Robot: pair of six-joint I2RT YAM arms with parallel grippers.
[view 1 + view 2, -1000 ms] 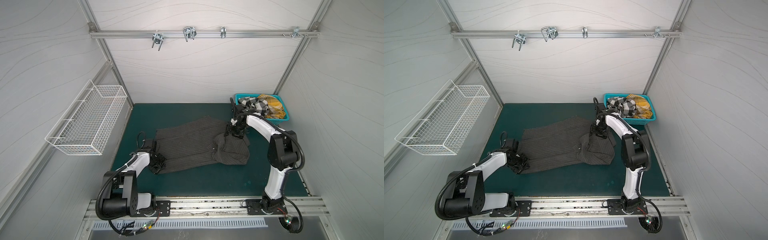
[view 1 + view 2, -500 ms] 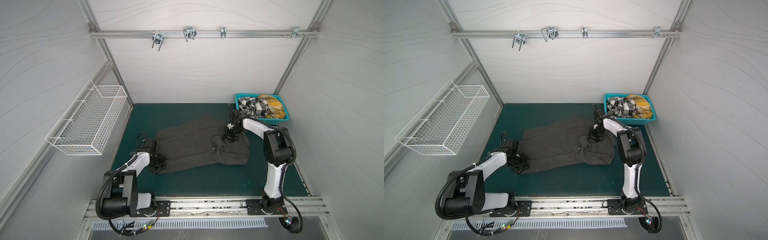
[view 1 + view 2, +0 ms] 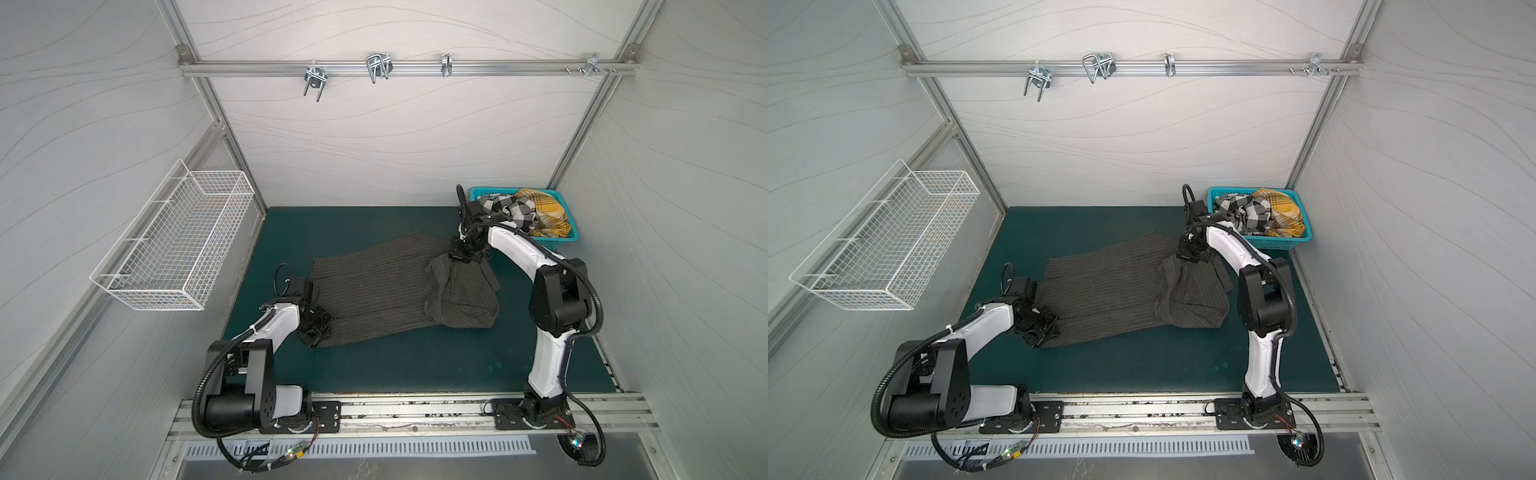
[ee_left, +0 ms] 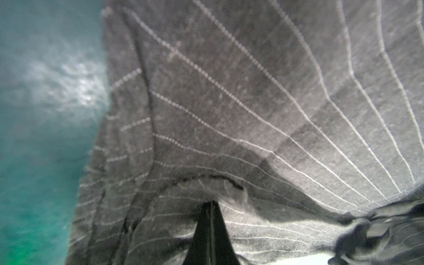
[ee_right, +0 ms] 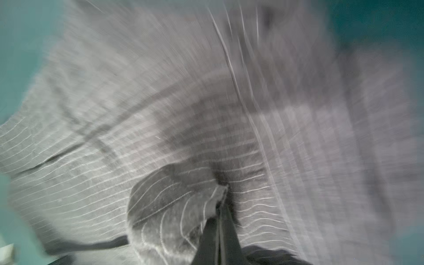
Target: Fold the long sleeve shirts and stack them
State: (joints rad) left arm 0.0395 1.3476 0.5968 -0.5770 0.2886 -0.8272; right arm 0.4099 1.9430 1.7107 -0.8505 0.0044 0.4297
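Observation:
A dark charcoal pinstriped shirt (image 3: 374,291) (image 3: 1108,291) lies spread on the green mat (image 3: 415,365) in both top views, and its right part is bunched into a heap. My left gripper (image 3: 320,332) (image 3: 1044,332) is at the shirt's near left corner, shut on the hem (image 4: 211,204). My right gripper (image 3: 461,259) (image 3: 1192,259) is at the far right end, shut on a pinch of the cloth (image 5: 223,195) that rises to a peak under it. Pinstriped cloth (image 4: 252,91) (image 5: 160,114) fills both wrist views.
A teal basket (image 3: 482,192) (image 3: 1219,192) in the far right corner holds a black-and-white checked shirt (image 3: 511,210) and a mustard plaid shirt (image 3: 544,212). A white wire basket (image 3: 174,245) hangs on the left wall. A rail with hooks (image 3: 378,70) crosses the back wall.
My right gripper has kept hold of the shirt's far right cloth and risen slightly toward the back, drawing it up into a peak. The left gripper has kept its hold and place.

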